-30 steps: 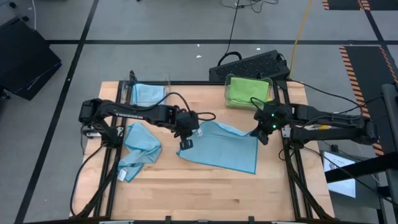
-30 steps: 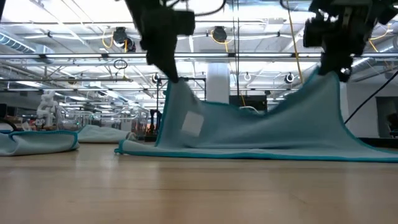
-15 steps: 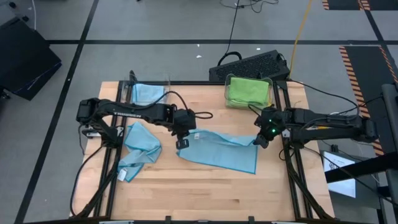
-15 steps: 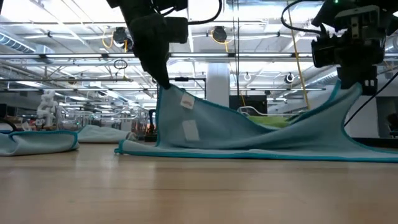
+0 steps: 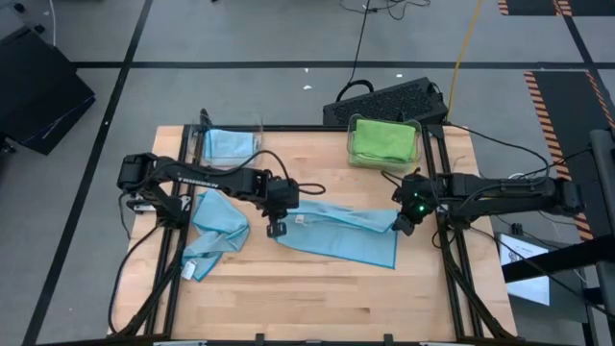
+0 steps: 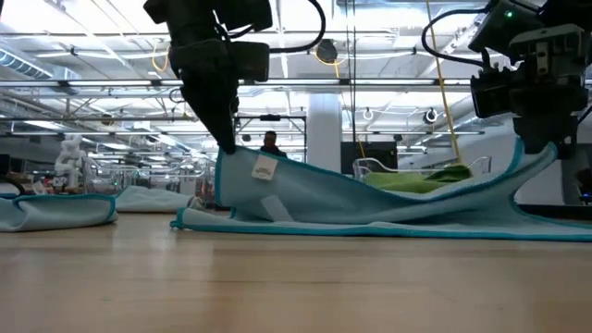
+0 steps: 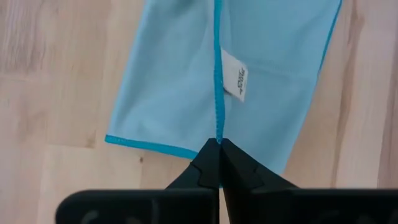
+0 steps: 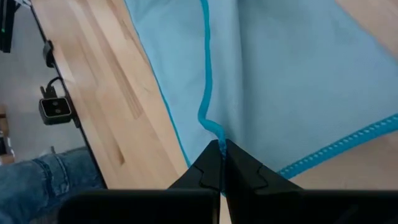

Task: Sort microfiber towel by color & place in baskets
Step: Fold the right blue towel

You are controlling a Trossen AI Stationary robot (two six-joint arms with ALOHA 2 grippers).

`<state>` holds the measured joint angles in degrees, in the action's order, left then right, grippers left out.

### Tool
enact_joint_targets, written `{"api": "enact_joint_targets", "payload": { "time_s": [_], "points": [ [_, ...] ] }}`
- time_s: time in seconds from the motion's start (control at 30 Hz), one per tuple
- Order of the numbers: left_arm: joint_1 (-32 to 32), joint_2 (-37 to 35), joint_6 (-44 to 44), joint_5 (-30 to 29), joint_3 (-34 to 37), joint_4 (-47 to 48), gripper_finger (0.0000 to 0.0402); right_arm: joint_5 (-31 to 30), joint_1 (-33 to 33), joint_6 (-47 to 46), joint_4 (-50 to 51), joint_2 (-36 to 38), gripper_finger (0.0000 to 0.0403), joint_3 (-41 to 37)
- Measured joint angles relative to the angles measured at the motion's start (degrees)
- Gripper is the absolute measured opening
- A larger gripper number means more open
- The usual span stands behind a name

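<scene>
A light blue microfiber towel (image 5: 341, 234) with a darker hem lies in the middle of the table, its far edge raised by both grippers. My left gripper (image 5: 279, 228) is shut on its left far corner, and my right gripper (image 5: 402, 226) is shut on its right far corner. The low view shows the towel (image 6: 370, 199) sagging between them, its near part flat on the wood. A second blue towel (image 5: 216, 229) lies crumpled at the left. One clear basket (image 5: 252, 135) at the far left holds a blue towel. The other basket (image 5: 417, 144) at the far right holds a green one. My left gripper pinches the towel's hemmed edge (image 7: 218, 127) at its fingertips, close to the white label (image 7: 235, 84). It comes from above, slanting down. That corner is lifted a little and the cloth falls slack to the table. My right gripper pinches the towel's hemmed edge (image 8: 210, 127) at its fingertips, near the right far corner, slanting down from the table's right. The corner is held low over the table and the cloth slopes away slack.
A black case (image 5: 384, 99) lies on the floor beyond the table's far edge. A person's leg in jeans (image 8: 50, 180) shows beside the table in the right wrist view. Bare wood (image 5: 317, 298) stretches along the near side.
Both grippers have sunk and come toward the table's near edge, still shut on the towel. The raised far edge has dropped with them, so the towel stands much lower and sags more. Its near part has stayed flat on the table.
</scene>
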<state>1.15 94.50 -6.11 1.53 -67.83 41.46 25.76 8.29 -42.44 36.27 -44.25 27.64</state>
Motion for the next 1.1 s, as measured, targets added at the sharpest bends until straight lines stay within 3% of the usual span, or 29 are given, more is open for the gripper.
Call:
{"api": "enact_joint_targets", "payload": {
  "time_s": [0.47,0.7,1.1],
  "points": [
    [-5.15,0.0,-3.2,4.28,-0.02,-0.7,0.001,3.22,-6.83,-7.55,-0.04,0.0,0.0,0.0],
    [-6.69,0.0,-3.59,1.11,-0.02,-0.71,0.0006,-0.03,-9.84,-6.6,-0.04,0.0,0.0,0.0],
    [-5.56,0.0,-3.51,-4.3,1.96,-0.84,0.001,-1.84,-13.75,-14.49,-0.39,0.0,0.0,0.0]
  ]
}}
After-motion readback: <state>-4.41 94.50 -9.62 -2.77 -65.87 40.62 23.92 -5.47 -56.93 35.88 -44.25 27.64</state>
